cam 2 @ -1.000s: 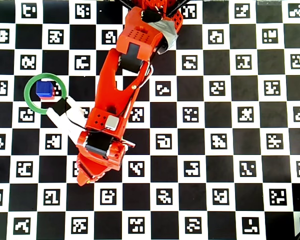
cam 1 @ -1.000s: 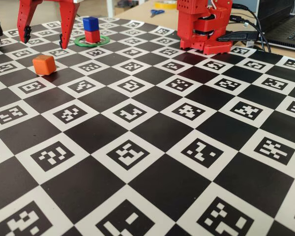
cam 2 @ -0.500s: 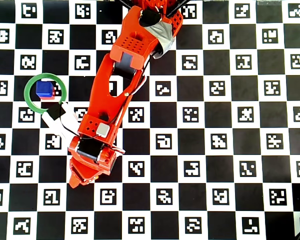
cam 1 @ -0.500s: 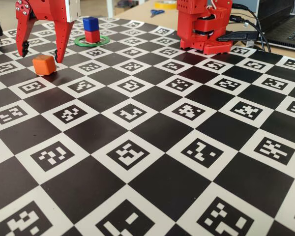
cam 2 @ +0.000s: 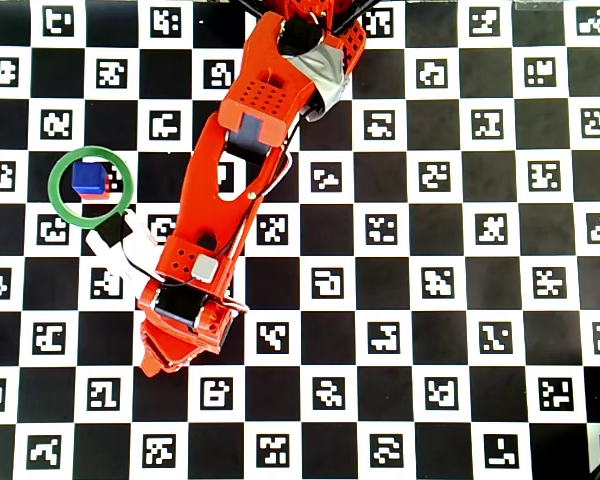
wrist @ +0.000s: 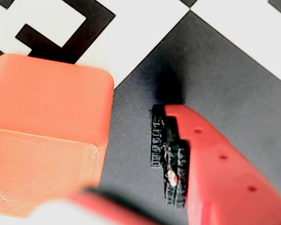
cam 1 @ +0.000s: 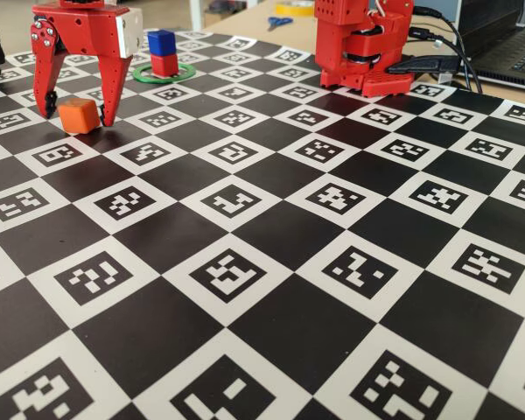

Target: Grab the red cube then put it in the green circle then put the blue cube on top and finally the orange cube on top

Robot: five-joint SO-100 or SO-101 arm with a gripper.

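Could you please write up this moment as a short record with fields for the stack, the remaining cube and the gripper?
stack: blue cube sits on red cube, inside green circle
remaining cube: orange cube on the checkered mat, apart from the stack
gripper: gripper open, fingers straddling the orange cube
contact: wrist view shows a gap between cube and the finger pad
overhead view: arm hides the orange cube

Orange cube, red pincer, black-and-white checkered board

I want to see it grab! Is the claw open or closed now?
Gripper: open, its fingers either side of the orange cube, not squeezing it yet.
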